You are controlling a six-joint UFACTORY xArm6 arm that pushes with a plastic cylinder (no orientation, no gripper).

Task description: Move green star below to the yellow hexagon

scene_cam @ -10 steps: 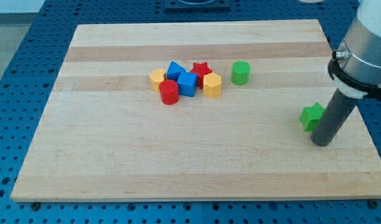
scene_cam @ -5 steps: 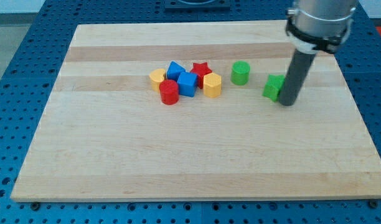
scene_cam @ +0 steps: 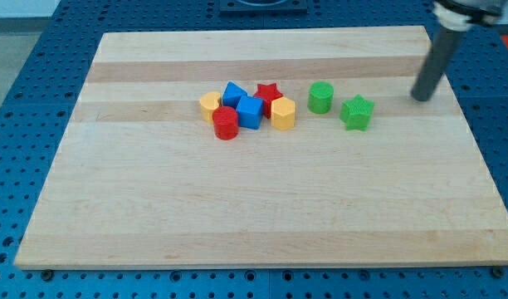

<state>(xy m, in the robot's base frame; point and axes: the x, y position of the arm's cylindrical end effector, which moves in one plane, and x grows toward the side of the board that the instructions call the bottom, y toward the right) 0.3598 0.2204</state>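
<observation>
Resting flat, green star (scene_cam: 356, 112), point up-view.

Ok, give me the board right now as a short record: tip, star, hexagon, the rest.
tip: my tip near the view's right edge, apart from every block
green star: to the view's left of the tip, not touched, just right of the green cylinder
yellow hexagon: at the right end of the cluster
star vs hexagon: star lies to the hexagon's right, level with it, not below it
cluster: red star, two blue blocks, red cylinder, yellow heart
</observation>
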